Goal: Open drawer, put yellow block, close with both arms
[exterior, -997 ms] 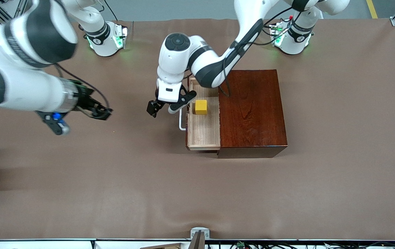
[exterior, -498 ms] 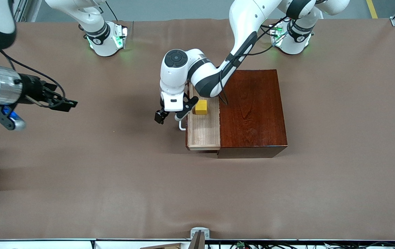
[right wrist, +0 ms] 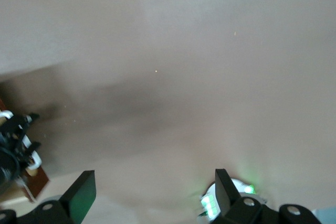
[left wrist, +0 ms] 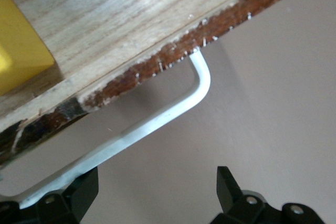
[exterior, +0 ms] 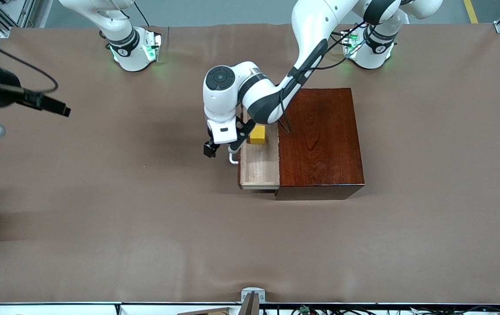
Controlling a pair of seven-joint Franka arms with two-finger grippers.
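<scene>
The drawer [exterior: 258, 168] stands partly pulled out of the mahogany box [exterior: 319, 140], with the yellow block [exterior: 257, 134] lying in its pale tray. My left gripper [exterior: 224, 145] is open and empty, low in front of the drawer at the white handle [exterior: 232, 158]. In the left wrist view the left gripper [left wrist: 156, 195] straddles bare table. One finger [left wrist: 79, 195] is against the handle [left wrist: 173, 109], beside the drawer front [left wrist: 210, 31] and the block [left wrist: 18, 51]. My right gripper [exterior: 55, 106] is open and empty, up over bare table at the right arm's end; it also shows in the right wrist view [right wrist: 155, 195].
The two green-lit bases [exterior: 134, 48] [exterior: 370, 46] stand along the table's edge farthest from the front camera. The brown table cover [exterior: 145, 218] is bare nearer the front camera. The right wrist view shows the left gripper [right wrist: 16, 145] far off.
My left gripper has moved in to the handle, and the drawer has slid a little into the box. My right arm has drawn away toward its end of the table.
</scene>
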